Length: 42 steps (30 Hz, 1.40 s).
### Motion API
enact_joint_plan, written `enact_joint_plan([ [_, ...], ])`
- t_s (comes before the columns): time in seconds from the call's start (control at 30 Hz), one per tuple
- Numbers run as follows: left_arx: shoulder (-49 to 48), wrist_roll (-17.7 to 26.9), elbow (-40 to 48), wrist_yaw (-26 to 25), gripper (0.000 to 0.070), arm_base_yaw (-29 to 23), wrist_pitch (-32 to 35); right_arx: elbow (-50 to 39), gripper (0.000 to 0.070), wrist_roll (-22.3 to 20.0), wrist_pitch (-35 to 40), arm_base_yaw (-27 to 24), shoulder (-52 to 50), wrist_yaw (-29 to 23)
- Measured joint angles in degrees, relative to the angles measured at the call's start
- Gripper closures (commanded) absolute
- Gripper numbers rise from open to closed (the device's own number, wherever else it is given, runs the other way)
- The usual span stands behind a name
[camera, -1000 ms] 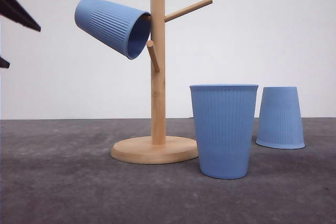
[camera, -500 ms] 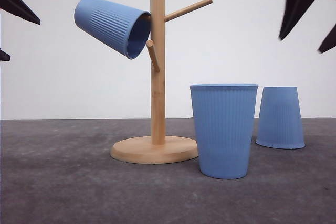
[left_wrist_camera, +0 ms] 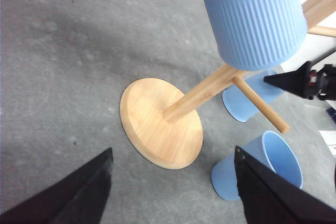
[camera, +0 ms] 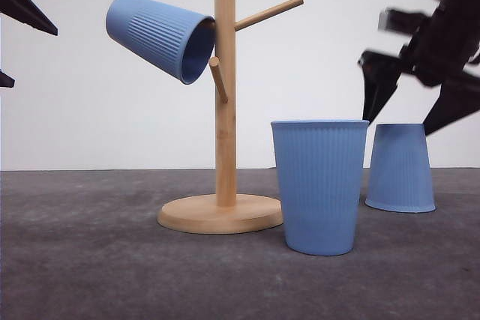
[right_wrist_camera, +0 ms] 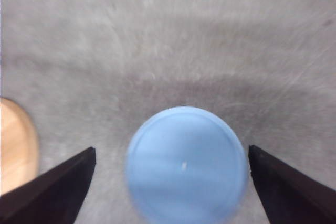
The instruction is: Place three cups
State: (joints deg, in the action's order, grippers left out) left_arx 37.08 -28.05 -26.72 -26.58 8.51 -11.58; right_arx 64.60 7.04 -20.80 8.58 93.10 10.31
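front view, rack: wooden cup tree on round base, mid worktop
front view, hung cup: blue ribbed cup tilted on a left-side peg, mouth toward the post
front view, upright cup: second cup standing mouth up, just right of the rack base, nearest the front edge
front view, inverted cup: third cup mouth down, further back toward the right edge
front view, right gripper: right gripper above the inverted cup, fingers spread wide, nothing held
front view, left gripper: left gripper at the left border, partly cut off, fingers apart
left wrist view, left gripper: fingers wide apart, empty, over grey worktop near the rack base
left wrist view, cups: hung cup close to the camera; upright cup and inverted cup beyond the post
right wrist view, right gripper: fingers released, either side of the inverted cup's flat base, not touching; slightly blurred
right wrist view, rack: base edge visible
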Motion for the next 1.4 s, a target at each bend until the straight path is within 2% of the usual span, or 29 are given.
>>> enact_joint_plan([
  [0.1, 0.00, 0.00, 0.00, 0.71, 0.0270, 0.00, 0.00, 0.00, 0.0118, -0.21, 1.29, 0.00, 2.11, -1.01],
  [0.27, 0.00, -0.02, 0.00, 0.80, 0.0271, 0.00, 0.01, 0.00, 0.0283, -0.66, 1.68, 0.00, 3.69, -1.56],
  [0.47, 0.00, -0.02, 0.00, 0.80, 0.0270, 0.00, 0.01, 0.00, 0.0287, -1.13, -0.49, 0.00, 2.62, -1.34],
  [0.6, 0.00, -0.02, 0.00, 0.80, 0.0271, 0.00, 0.01, 0.00, 0.0287, -1.23, -3.30, -0.13, -1.76, -0.06],
  [0.77, 0.00, -0.02, 0.00, 0.78, 0.0271, 0.00, 0.01, 0.00, 0.0287, -0.08, -5.49, -1.58, -11.14, 8.52],
  [0.97, 0.00, 0.00, 0.00, 0.80, 0.0270, 0.00, 0.01, 0.00, 0.0287, 8.61, -5.42, -5.31, -20.12, 25.28],
  [1.03, 0.00, 0.00, 0.00, 0.80, 0.0270, 0.00, 0.14, 0.00, 0.0287, 11.28, -4.23, -6.36, -22.53, 28.84],
  [1.27, 0.00, 0.00, 0.00, 0.78, 0.0271, 0.00, 0.25, 0.00, 0.0287, 17.62, 3.94, -7.99, -25.37, 38.11],
  [1.4, 0.02, 0.00, 0.00, 0.80, 0.0270, -0.02, 0.23, 0.00, 0.0287, 19.77, 7.09, -6.44, -24.95, 38.84],
])
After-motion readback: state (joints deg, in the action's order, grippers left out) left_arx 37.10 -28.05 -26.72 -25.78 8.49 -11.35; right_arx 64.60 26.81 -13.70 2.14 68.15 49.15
